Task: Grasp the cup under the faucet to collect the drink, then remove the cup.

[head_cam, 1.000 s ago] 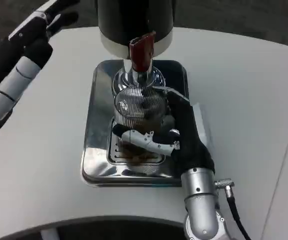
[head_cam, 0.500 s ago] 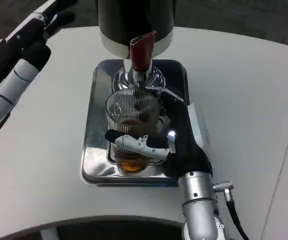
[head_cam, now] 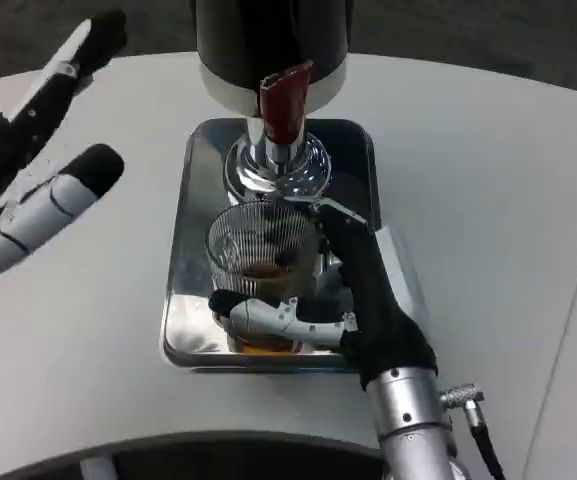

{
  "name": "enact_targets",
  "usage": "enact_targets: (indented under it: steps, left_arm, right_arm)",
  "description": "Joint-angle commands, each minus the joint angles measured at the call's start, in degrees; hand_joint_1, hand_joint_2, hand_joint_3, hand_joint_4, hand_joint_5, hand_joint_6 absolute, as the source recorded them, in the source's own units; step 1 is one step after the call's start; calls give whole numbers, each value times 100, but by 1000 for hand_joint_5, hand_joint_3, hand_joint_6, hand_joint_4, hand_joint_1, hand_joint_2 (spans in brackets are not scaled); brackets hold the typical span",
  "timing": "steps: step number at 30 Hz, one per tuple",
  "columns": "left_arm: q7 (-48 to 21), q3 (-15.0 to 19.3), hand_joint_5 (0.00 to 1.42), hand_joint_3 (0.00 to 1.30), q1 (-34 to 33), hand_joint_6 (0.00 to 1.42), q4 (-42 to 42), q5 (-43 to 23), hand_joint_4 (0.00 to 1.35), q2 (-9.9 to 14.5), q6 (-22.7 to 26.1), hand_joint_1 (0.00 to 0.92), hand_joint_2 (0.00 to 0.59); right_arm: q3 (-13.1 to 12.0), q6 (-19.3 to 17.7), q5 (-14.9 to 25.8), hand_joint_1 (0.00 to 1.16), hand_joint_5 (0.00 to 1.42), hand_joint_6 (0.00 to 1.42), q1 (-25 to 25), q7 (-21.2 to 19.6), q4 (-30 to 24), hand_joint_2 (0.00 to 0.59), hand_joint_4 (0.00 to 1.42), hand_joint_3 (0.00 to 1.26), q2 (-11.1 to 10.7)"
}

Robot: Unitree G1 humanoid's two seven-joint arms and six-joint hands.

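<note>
A white table point(head_cam: 488, 200) fills my view, with dark floor beyond its far edge. At centre sits a shiny metal drip tray point(head_cam: 193, 240), and at its far end stands a black dispenser point(head_cam: 268, 40) with a red tap lever point(head_cam: 283, 100) above a chrome faucet point(head_cam: 273, 165). My right hand point(head_cam: 343, 300) grips a ribbed clear glass cup point(head_cam: 258, 250), its fingers wrapped around the near side. The cup holds amber drink at its bottom and is over the tray's near half, in front of the faucet, not beneath it. My left hand point(head_cam: 33, 190) hovers over the table's far left, fingers spread, holding nothing.
</note>
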Motion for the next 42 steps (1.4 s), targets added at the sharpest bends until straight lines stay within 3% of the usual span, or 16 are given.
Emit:
enact_targets:
  steps: [1, 6, 14, 24, 31, 37, 42]
  left_arm:
    - [180, 168, 0, 0, 439, 0, -145, 720, 0, 312, -293, 0, 186]
    - [394, 235, 0, 0, 898, 0, -308, 1388, 0, 421, -156, 0, 178]
    - [343, 175, 0, 0, 1625, 0, -1180, 2552, 0, 590, 555, 0, 129]
    - [138, -180, 0, 0, 2150, 0, -1839, 3198, 0, 683, 1165, 0, 109]
    - [205, -335, 0, 0, 2459, 0, -2130, 3540, 0, 631, 1204, 0, 90]
    - [1041, -216, 0, 0, 2843, 0, -2067, 3848, 0, 253, 734, 0, 87]
    - [1249, -237, 0, 0, 3103, 0, -2125, 4008, 0, 181, 591, 0, 83]
  right_arm:
    - [57, 49, -1, 1110, 990, 1288, 254, 94, -526, 59, 913, 689, 47]
    - [82, 176, -77, 1110, 990, 1290, 412, 202, -938, 59, 913, 689, -37]
    - [153, 330, -156, 1110, 990, 1307, 700, 479, -1612, 59, 913, 689, -138]
    - [276, 597, -163, 1110, 1002, 1312, 1342, 1086, -2848, 59, 913, 695, -291]
    - [460, 729, -397, 1110, 1002, 1314, 1923, 1231, -3763, 59, 924, 698, -313]
    - [612, 830, -450, 1110, 1002, 1314, 2264, 1496, -4259, 59, 925, 702, -371]
    - [671, 857, -444, 1110, 1002, 1300, 2452, 1702, -4566, 59, 925, 709, -417]
